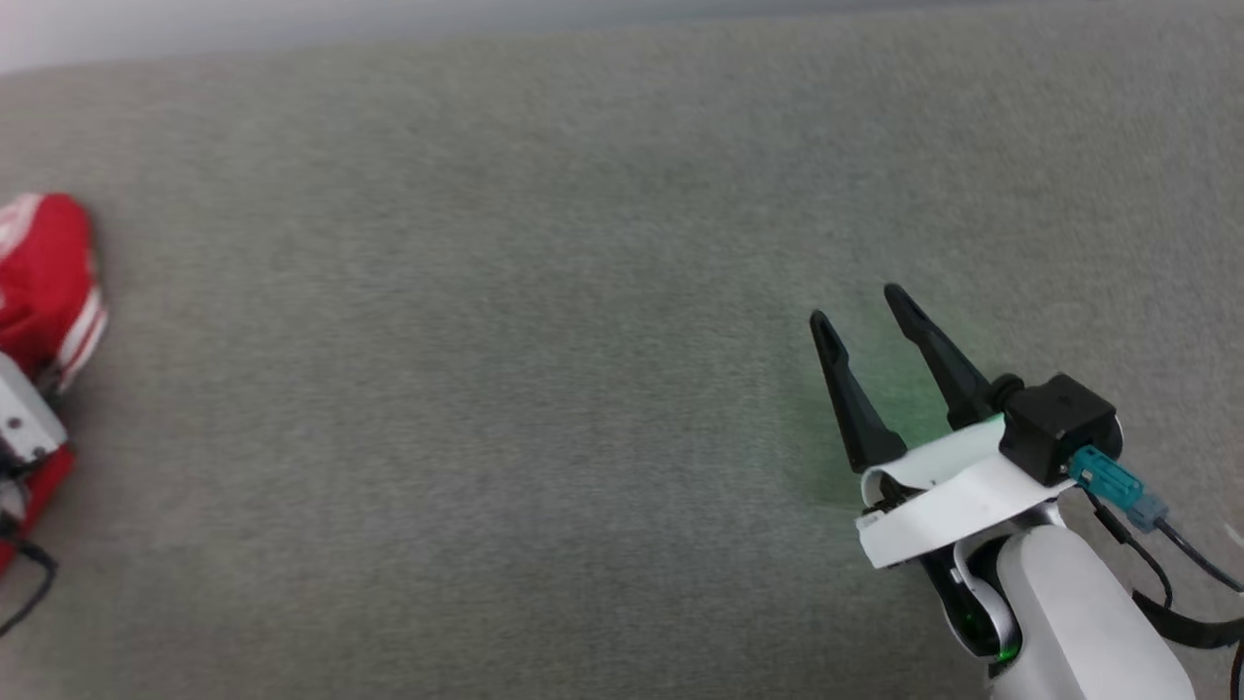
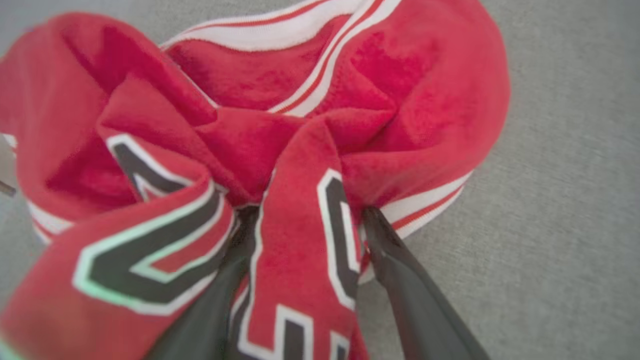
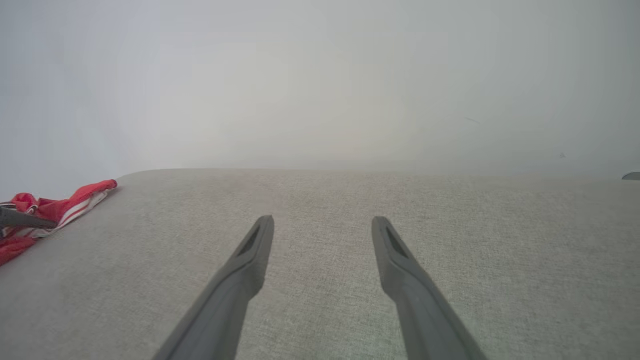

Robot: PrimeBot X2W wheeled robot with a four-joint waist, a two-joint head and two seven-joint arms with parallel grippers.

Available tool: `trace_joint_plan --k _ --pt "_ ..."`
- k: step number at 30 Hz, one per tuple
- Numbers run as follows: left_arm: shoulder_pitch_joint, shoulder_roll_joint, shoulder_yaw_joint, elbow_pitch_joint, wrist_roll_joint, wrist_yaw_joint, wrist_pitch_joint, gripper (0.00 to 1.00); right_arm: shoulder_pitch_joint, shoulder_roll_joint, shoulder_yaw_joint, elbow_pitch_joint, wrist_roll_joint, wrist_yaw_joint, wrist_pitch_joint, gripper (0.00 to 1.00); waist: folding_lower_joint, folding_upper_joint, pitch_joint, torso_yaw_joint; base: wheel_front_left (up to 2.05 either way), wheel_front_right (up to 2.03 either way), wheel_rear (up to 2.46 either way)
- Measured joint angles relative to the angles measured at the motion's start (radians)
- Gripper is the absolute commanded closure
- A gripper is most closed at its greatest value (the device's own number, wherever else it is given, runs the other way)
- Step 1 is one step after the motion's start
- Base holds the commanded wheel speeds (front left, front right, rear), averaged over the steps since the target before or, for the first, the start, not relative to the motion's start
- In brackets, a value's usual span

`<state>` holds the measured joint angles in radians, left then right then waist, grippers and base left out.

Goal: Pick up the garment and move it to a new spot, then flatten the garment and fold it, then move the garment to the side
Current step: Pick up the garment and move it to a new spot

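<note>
Now: garment point(image 2: 260, 130) bunched at grey surface point(image 1: 544, 292) far left | left gripper point(image 2: 305, 215) open around one red fold | right gripper point(image 1: 868, 306) spread, well apart, idle | risk: thin pinch slipping, bundle dropping mid-move

A grey woven fabric surface point(image 1: 544, 389) spreads wide, meeting a pale blurred wall point(image 3: 320, 75) behind.

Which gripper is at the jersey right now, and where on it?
The open left gripper straddles a bunched fold of the red jersey at its black lettering. The right gripper is open, holding nothing.
</note>
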<state>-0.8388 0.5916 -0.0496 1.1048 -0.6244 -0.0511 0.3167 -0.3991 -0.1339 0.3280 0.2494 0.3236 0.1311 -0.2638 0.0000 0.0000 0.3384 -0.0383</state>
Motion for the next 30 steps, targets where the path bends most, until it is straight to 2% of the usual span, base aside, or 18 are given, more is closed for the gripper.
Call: trace_joint_plan --k 5,6,7,8,9,16,22,26,30 --pt "-0.037 0.018 0.002 0.057 -0.001 0.027 0.005 0.0 -0.007 -0.002 -0.002 -0.005 0.0 0.0 0.0 0.0 0.0 0.0 0.051 -0.055 0.0 0.0 0.0" --pt "-0.044 0.021 0.004 0.064 -0.001 0.03 -0.002 0.36 -0.006 0.0 -0.005 -0.007 0.0 0.0 0.0 0.0 0.0 0.0 0.059 -0.065 0.0 0.0 0.0" --pt "-0.048 0.025 0.005 0.07 -0.001 0.03 -0.009 0.78 -0.006 0.002 -0.008 -0.009 0.0 0.0 0.0 0.0 0.0 0.0 0.065 -0.075 0.0 0.0 0.0" --pt "-0.049 0.028 0.007 0.076 -0.002 0.029 -0.017 0.98 -0.004 0.004 -0.013 -0.009 0.0 0.0 0.0 0.0 -0.0001 0.0001 0.07 -0.084 0.0 0.0 0.0" --pt "-0.049 0.03 0.007 0.08 -0.003 0.025 -0.031 1.0 -0.001 0.005 -0.018 -0.008 0.0 0.0 0.0 0.0 -0.0001 0.0 0.073 -0.092 0.0 0.0 0.0" --pt "-0.045 0.021 -0.005 0.1 -0.001 -0.006 -0.135 1.0 0.037 0.011 -0.031 0.006 0.002 0.0 0.0 0.0 0.0 0.0 0.038 -0.103 0.0 0.0 0.0" --pt "-0.061 -0.042 0.019 0.063 -0.052 -0.062 -0.276 1.0 0.063 0.015 -0.028 0.023 0.01 0.0 0.0 0.0 0.0 0.0 -0.034 -0.081 0.0 0.0 0.0" --pt "-0.079 -0.092 0.004 0.008 -0.085 -0.073 -0.283 1.0 0.089 0.018 -0.029 0.035 0.019 0.0 0.0 0.0 0.0 0.0 -0.094 -0.06 0.0 0.0 0.0" --pt "-0.077 -0.175 -0.048 -0.168 -0.189 -0.075 -0.219 1.0 0.11 0.02 -0.037 0.034 0.028 0.0 0.0 0.0 0.0 0.0 -0.151 -0.048 0.0 0.0 0.0"
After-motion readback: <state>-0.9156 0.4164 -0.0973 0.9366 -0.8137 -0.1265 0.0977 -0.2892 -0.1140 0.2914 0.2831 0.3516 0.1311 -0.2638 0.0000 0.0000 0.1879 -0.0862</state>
